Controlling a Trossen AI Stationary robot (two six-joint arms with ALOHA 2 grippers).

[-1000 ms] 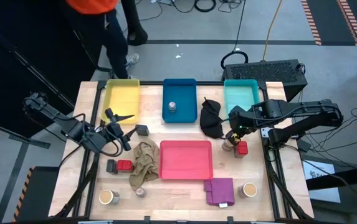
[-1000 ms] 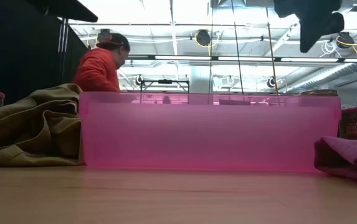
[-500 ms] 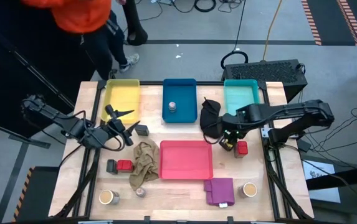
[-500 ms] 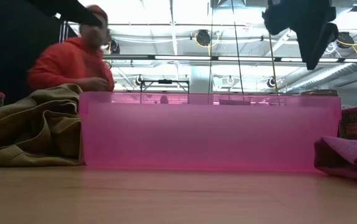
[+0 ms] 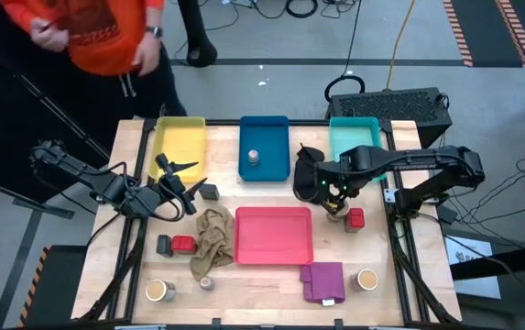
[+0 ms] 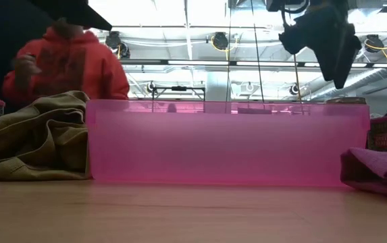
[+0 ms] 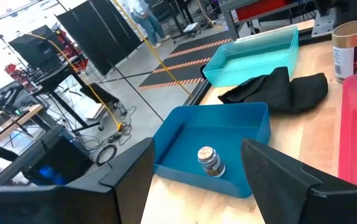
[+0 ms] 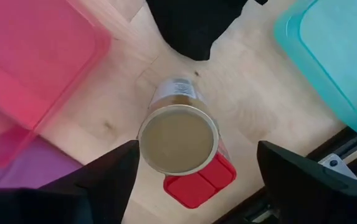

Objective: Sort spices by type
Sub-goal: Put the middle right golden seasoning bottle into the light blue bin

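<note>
Right gripper released, fingers spread, pointing straight down above upright tan jar, red cube beside

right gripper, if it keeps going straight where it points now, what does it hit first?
The tan round jar: the open right gripper points straight down at its lid, with the red cube beside the jar's base. How far above the lid it hangs is unclear.

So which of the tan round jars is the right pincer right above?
The tan jar standing beside the red cube, between the pink tray and the teal tray. The right pincer hangs open over it; the other two jars stand at the table's near edge.
</note>
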